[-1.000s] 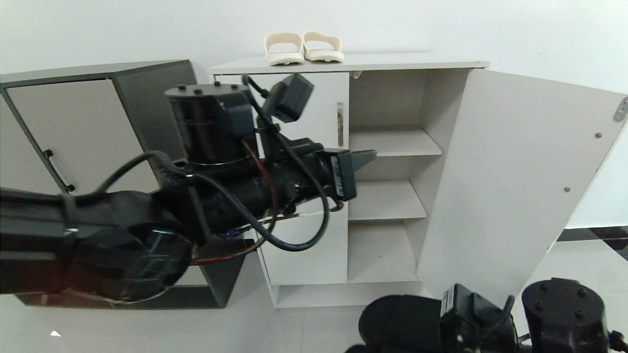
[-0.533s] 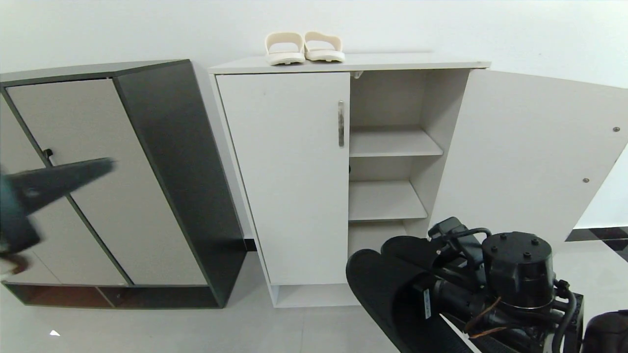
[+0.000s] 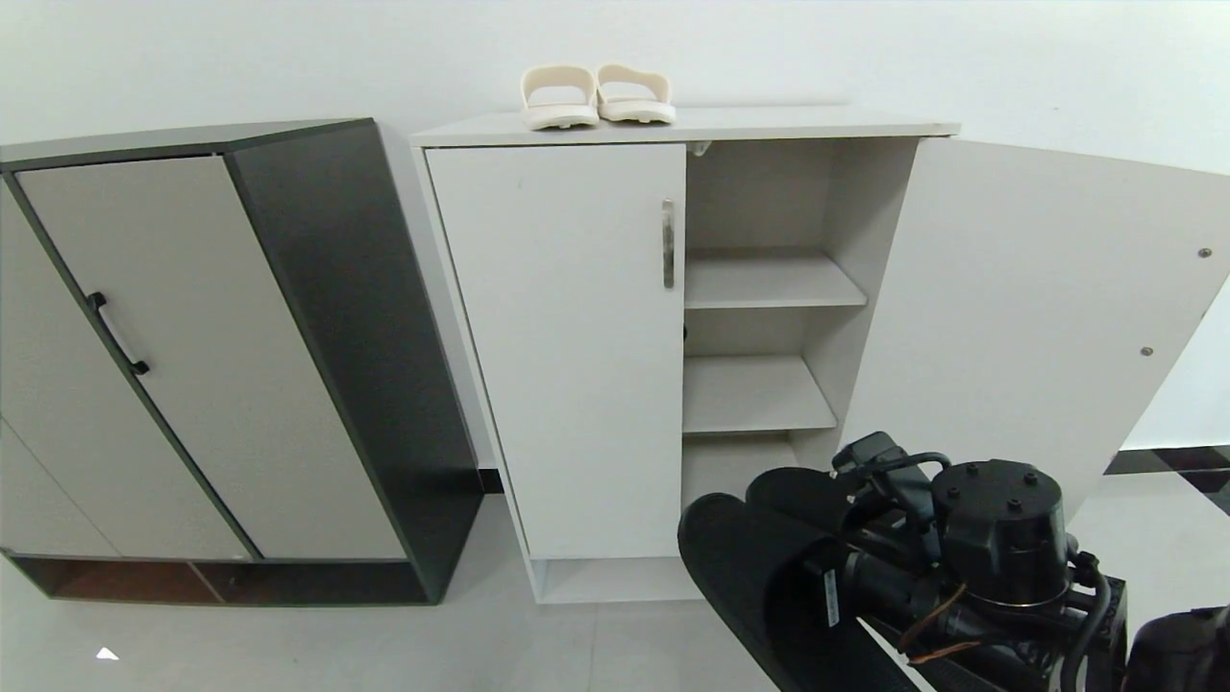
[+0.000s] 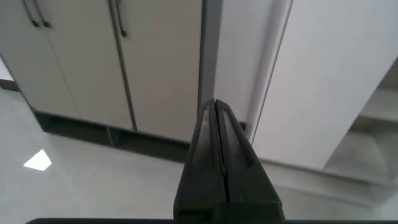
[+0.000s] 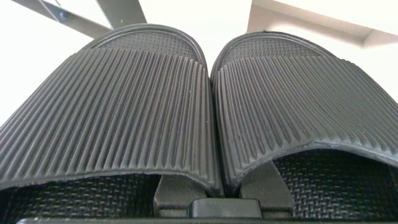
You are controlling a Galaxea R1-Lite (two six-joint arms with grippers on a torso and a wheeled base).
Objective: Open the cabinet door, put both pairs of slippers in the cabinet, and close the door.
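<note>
The left gripper (image 4: 215, 106), fingers pressed flat together with nothing between them, points nearly level above the glossy floor (image 4: 93, 180). Beyond its tip stand a dark-framed cabinet (image 4: 155, 62) (pale doors, slim dark handles (image 4: 118, 18)) and, just beside it, the white cabinet's closed door (image 4: 336, 74), with open shelves (image 4: 379, 106) at the edge.

The head camera looked down on the white cabinet (image 3: 567, 336), shared beyond the left claw (image 4: 216, 106); the right wrist camera hugged the black slippers (image 5: 143, 106).
</note>
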